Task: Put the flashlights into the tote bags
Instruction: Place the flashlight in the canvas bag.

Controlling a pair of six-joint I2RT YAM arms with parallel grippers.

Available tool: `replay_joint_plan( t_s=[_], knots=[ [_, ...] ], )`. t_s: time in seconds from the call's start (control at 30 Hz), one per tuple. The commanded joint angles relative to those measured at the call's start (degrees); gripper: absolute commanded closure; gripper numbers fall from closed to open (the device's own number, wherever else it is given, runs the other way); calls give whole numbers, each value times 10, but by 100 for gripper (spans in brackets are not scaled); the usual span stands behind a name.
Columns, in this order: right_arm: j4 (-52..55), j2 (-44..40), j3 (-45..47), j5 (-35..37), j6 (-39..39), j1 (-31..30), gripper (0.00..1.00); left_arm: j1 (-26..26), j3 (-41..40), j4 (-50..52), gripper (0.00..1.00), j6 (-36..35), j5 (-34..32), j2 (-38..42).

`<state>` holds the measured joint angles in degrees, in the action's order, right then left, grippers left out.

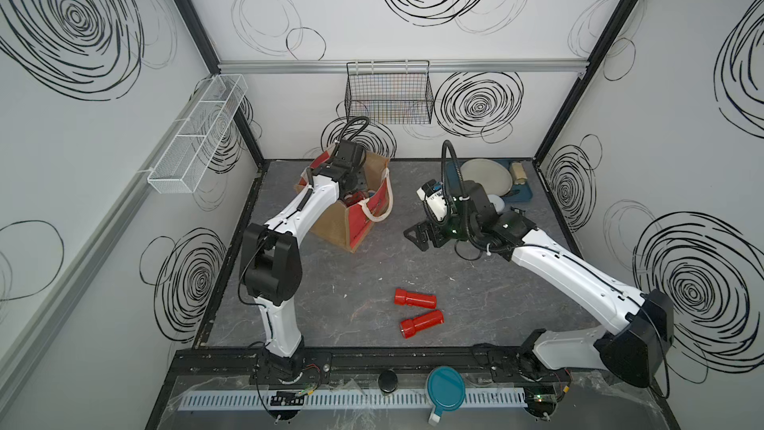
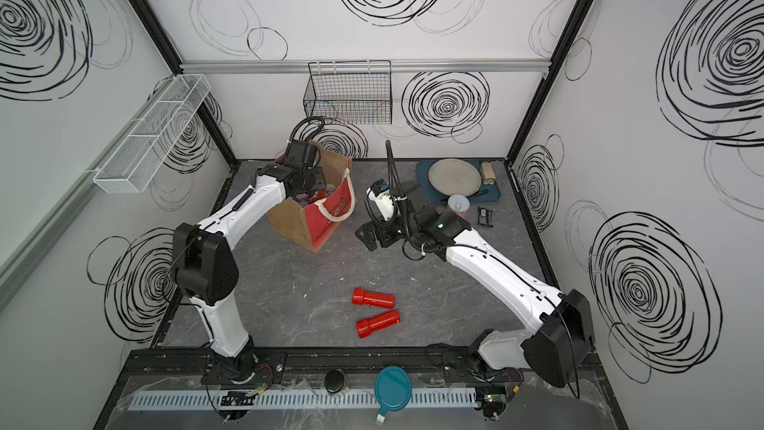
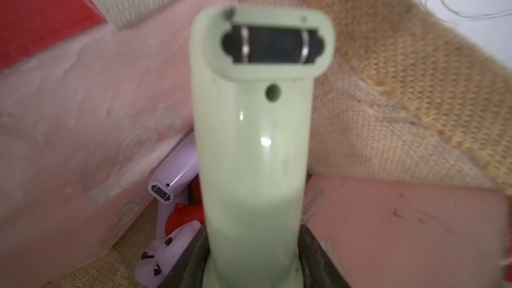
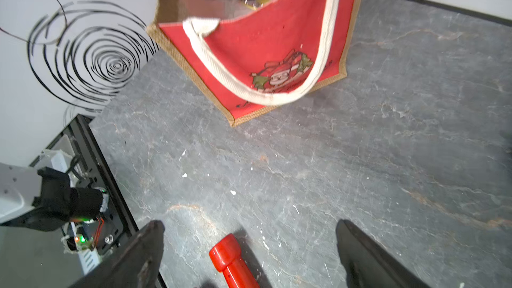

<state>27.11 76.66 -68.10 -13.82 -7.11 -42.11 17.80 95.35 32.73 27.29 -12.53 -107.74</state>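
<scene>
Grey marbled tabletop (image 1: 330, 283): two red flashlights (image 1: 414, 298) are laid at lower centre. Above, centre right, the right gripper (image 1: 419, 235) is held wide open, empty. At upper centre, inside the tote bag (image 1: 364, 221), a pale green flashlight (image 3: 253, 134) is clamped by the left gripper (image 3: 253, 256).

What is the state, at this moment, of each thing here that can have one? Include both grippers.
tote bag: standing upright, mouth open, flashlights inside.
pale green flashlight: gripped, inside the bag's mouth.
lilac flashlights: lying in the bag.
far red flashlight: lying on the table.
near red flashlight: lying on the table.
left gripper: jaws shut on the pale green flashlight.
right gripper: jaws open, empty, above the table.
</scene>
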Motion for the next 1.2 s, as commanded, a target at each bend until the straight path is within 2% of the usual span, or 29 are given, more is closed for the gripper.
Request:
replay_joint_plan(
  t_s=[0.0, 0.03, 0.23, 0.4, 0.57, 0.77, 0.93, 1.03, 1.17],
  knots=[
    [32, 7, 24, 8, 39, -20, 0, -5, 0, -35, 100, 9, -23, -7],
    [32, 8, 32, 3, 41, -23, 0, -5, 0, -37, 100, 10, -25, -8],
    [34, 11, 59, -10, 51, -52, 0, -4, -3, -45, 78, 15, -32, -2],
    [52, 22, 71, -10, 53, -72, 1, -5, -4, -47, 52, 9, -28, 19],
    [53, 26, 89, -23, 49, -84, 3, -5, 2, -42, 32, 8, -24, 46],
    [52, 43, 103, -27, 45, -93, 4, -4, 8, -28, 20, 6, -13, 88],
    [63, 79, 102, -9, 49, -105, 5, 7, -5, -17, 17, 4, 5, 140],
    [89, 115, 81, -3, 58, -114, 5, 23, -42, -24, 12, 3, 20, 185],
    [98, 153, 71, 18, 72, -133, 6, 45, -130, -59, 5, 10, 56, 267]
  ],
)
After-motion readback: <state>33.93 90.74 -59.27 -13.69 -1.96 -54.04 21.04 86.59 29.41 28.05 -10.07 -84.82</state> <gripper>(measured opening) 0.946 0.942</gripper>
